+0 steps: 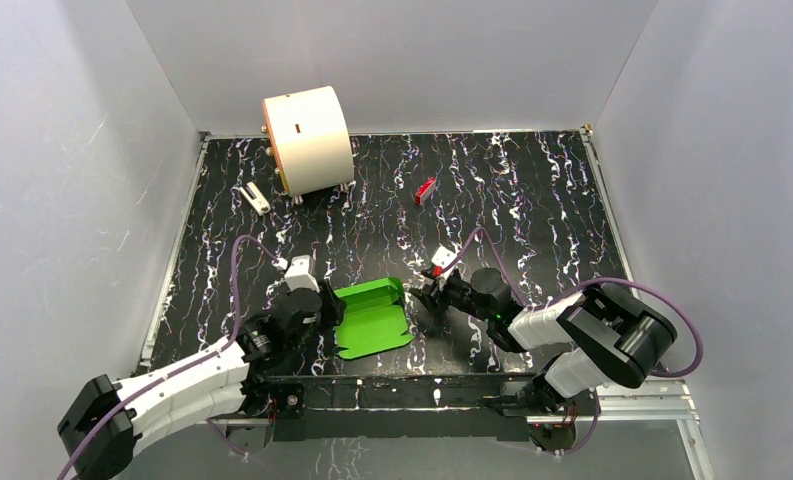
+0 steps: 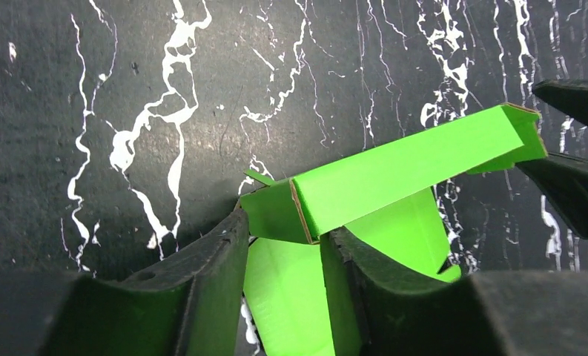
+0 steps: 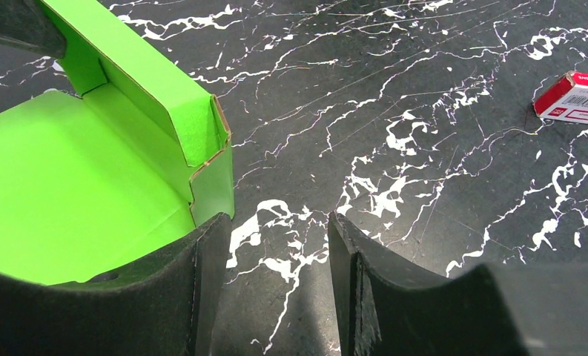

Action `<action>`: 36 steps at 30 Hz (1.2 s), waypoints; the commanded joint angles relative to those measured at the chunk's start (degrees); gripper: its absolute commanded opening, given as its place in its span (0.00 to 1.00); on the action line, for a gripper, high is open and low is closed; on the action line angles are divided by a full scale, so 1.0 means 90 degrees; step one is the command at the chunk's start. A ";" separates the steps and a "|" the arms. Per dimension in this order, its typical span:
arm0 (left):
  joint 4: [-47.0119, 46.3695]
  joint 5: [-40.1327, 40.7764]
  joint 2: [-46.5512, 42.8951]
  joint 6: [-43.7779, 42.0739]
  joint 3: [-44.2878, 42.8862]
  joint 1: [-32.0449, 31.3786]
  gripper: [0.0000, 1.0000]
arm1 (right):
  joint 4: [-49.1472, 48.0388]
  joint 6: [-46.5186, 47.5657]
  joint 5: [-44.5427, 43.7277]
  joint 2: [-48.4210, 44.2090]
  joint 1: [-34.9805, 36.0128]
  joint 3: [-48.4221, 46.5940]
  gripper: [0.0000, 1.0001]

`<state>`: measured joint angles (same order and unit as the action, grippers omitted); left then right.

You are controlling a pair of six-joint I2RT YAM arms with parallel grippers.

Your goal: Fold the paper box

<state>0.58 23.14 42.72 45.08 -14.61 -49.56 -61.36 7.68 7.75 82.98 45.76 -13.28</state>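
marbled table: one paper box, one left tool, one right tool.

Top camera looks down from behind; both wrist cameras (close, low) share the paper box.

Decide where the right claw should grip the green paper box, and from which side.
Grip the paper box by the free end of its raised wall, coming in from the box's right, where the open right claw sits. That wall stands upright as a thin edge the jaws can straddle; the base lies flat.
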 commanded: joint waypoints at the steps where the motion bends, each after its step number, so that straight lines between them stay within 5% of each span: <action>1: -0.0723 0.0585 0.0287 -0.0435 -0.0002 -0.0060 0.35 | -0.0477 0.0047 0.0101 0.0076 -0.0026 -0.0050 0.61; 36: -0.2645 0.1150 0.2136 -0.1406 -0.0135 -0.0060 0.14 | -0.0223 -0.0771 0.1166 -0.0223 -0.0001 0.0323 0.61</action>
<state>-21.17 31.20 61.60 33.17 -14.74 -49.84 -61.63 2.24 15.86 83.42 45.76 -10.85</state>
